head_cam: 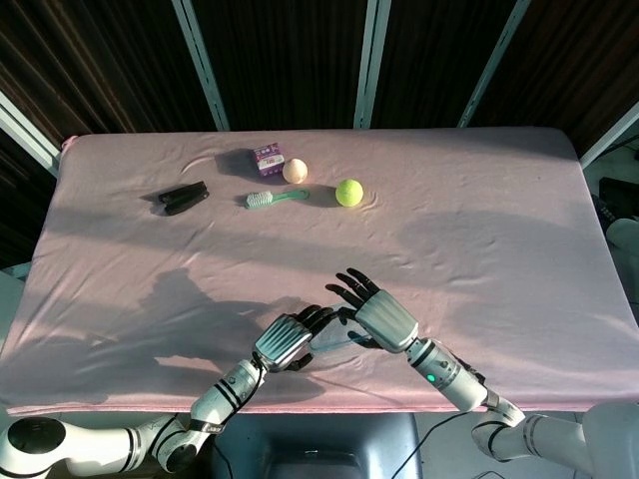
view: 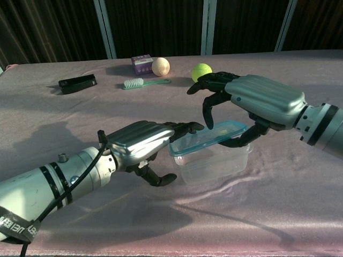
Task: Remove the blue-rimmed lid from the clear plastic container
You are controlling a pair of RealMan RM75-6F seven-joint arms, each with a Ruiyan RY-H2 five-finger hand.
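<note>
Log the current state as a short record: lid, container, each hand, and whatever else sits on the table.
lid: blue-rimmed lid tilted, right side lifted off the box, left edge still low at the rim
container: clear plastic container on the pink table, near front edge
right hand: right hand pinches the lid's raised right end
left hand: left hand at the container's left side; contact unclear
far side: black stapler, green brush, purple box, egg, tennis ball

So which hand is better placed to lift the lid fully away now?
The right hand: it grips the blue-rimmed lid, already tilted up. The left hand rests against the clear container.
</note>
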